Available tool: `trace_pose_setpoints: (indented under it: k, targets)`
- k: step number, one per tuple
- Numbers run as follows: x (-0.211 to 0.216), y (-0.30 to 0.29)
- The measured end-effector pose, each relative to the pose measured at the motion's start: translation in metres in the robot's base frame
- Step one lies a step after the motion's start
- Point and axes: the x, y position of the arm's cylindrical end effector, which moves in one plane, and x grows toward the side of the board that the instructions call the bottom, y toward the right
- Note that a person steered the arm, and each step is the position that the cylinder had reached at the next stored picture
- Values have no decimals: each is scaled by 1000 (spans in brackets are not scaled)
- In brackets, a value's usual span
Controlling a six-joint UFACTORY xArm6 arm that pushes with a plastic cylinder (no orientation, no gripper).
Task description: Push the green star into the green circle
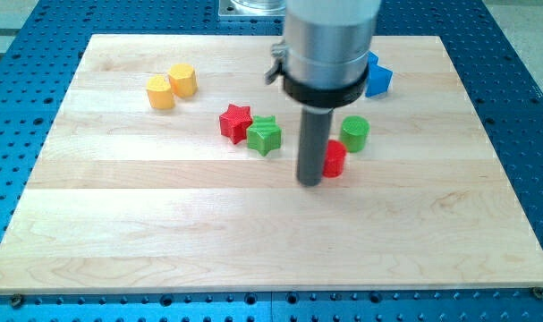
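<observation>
The green star (264,135) lies near the board's middle, touching a red star (235,122) on its left. The green circle (355,132) stands to the view's right of it. My tip (309,182) is down on the board between them and a little lower, to the right of the green star and below-left of the green circle. A red block (335,159) sits right against the rod's right side, partly hidden by it, just below-left of the green circle.
Two yellow blocks (171,86) sit close together at the upper left. A blue block (377,79) shows at the upper right, partly hidden behind the arm's grey body (329,45). The wooden board (119,233) lies on a blue perforated table.
</observation>
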Motion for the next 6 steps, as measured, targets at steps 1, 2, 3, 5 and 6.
trace_pose_setpoints:
  k: [1, 2, 3, 5, 6]
  targets:
    - [-22, 56]
    - [-23, 106]
    - [3, 58]
    - [-37, -22]
    - [-67, 0]
